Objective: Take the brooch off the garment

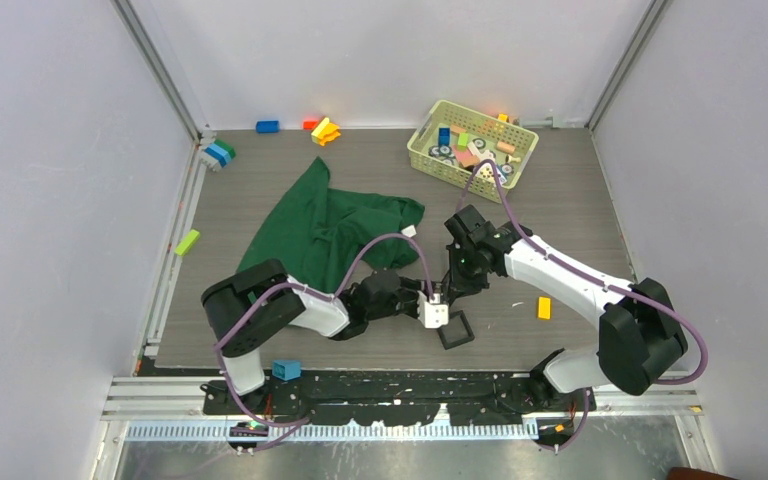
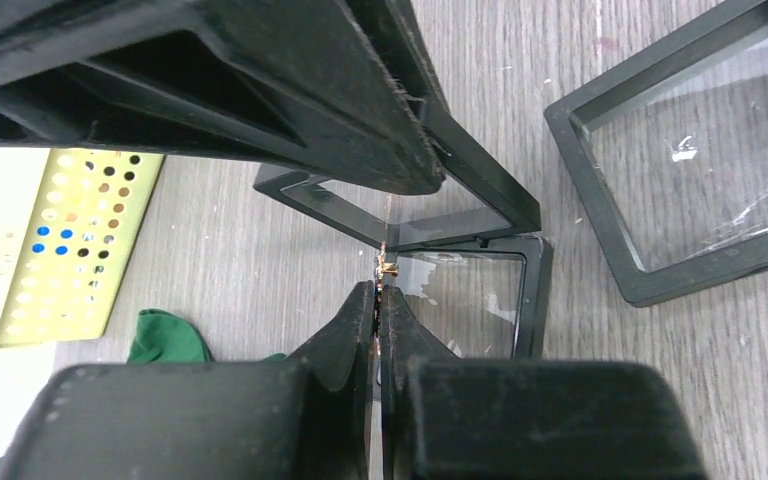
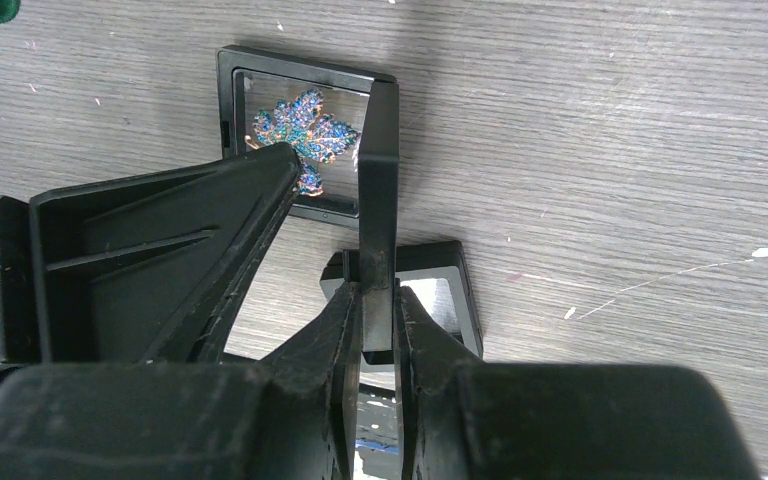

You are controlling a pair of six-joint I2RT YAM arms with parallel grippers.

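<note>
The brooch (image 3: 310,128) is a small glittering blue leaf with copper edges, lying against the clear window of an opened black frame case (image 3: 230,100). In the left wrist view the brooch (image 2: 388,268) shows edge-on as a thin gold pin, and my left gripper (image 2: 380,290) is shut on it. My right gripper (image 3: 378,290) is shut on the case's upright lid (image 3: 378,180). Both grippers, the left gripper (image 1: 428,300) and the right gripper (image 1: 450,292), meet near the table's front. The dark green garment (image 1: 320,225) lies crumpled behind them, apart from the brooch.
A second black square tray (image 1: 455,330) lies just in front of the grippers. A yellow-green basket (image 1: 473,143) of toy parts stands at the back right. Coloured blocks are scattered: yellow (image 1: 544,308), blue (image 1: 286,370), green (image 1: 187,242), and several along the back edge.
</note>
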